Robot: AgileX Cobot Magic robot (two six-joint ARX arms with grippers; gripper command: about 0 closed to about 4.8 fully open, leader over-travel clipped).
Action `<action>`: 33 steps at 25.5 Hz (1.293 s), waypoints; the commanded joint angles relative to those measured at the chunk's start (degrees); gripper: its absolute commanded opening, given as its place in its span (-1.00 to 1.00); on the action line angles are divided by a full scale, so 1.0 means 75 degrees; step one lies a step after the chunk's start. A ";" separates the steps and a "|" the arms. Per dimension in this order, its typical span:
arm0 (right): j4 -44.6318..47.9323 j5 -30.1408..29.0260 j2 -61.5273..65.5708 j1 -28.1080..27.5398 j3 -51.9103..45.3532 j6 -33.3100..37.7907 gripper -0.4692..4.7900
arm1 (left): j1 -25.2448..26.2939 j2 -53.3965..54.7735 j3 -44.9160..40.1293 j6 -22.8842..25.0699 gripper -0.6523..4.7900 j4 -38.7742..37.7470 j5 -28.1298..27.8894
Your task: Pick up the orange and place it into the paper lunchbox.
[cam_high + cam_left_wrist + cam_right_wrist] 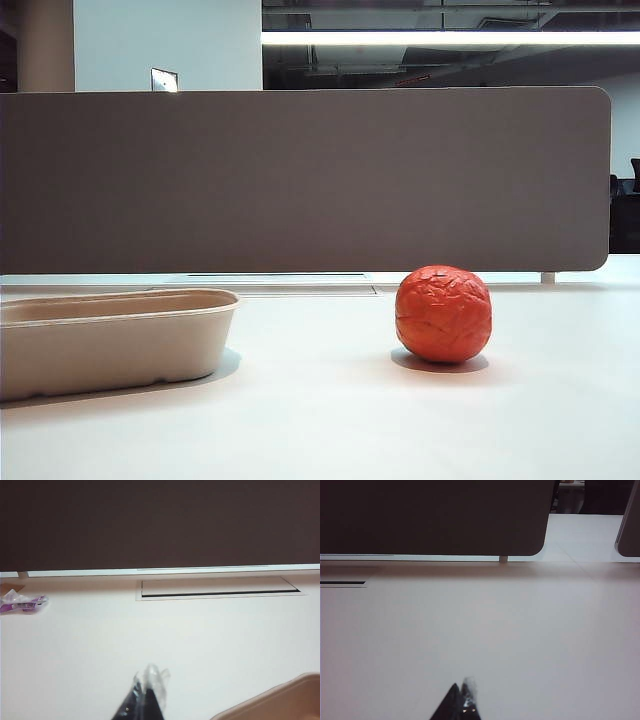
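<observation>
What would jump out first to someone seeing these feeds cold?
The red-orange, wrinkled orange sits alone on the white table, right of centre. The beige paper lunchbox lies apart from it at the left edge, in front of a long dark divider panel. Neither arm shows in the exterior view; the left gripper and right gripper point over bare tabletop, fingers together.

An open-plan office is indicated: a white desk (320,400) is backed by a grey partition screen (300,180), a cable-tray hatch (220,587) is set into the desktop, and strip lighting (450,38) is mounted overhead
</observation>
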 commanded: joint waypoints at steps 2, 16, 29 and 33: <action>0.0087 0.0017 -0.0003 0.0006 -0.0026 0.0035 -0.84 | 0.0003 -0.0026 -0.0012 0.0003 -0.78 0.0096 -0.0029; 0.0446 0.0268 0.0017 0.0006 0.0886 0.0726 -0.84 | 0.0003 -0.0015 0.0796 -0.1766 -0.78 -0.0134 -0.0901; -0.0326 -0.0487 0.3159 0.0038 0.4389 0.0708 -0.84 | -0.0003 0.3328 0.5062 -0.0819 -0.78 -0.1594 0.0015; -0.0373 -0.1623 0.4788 0.0067 0.5680 0.0691 -0.85 | -0.0052 0.4599 0.6394 -0.0816 -0.78 -0.2305 0.0886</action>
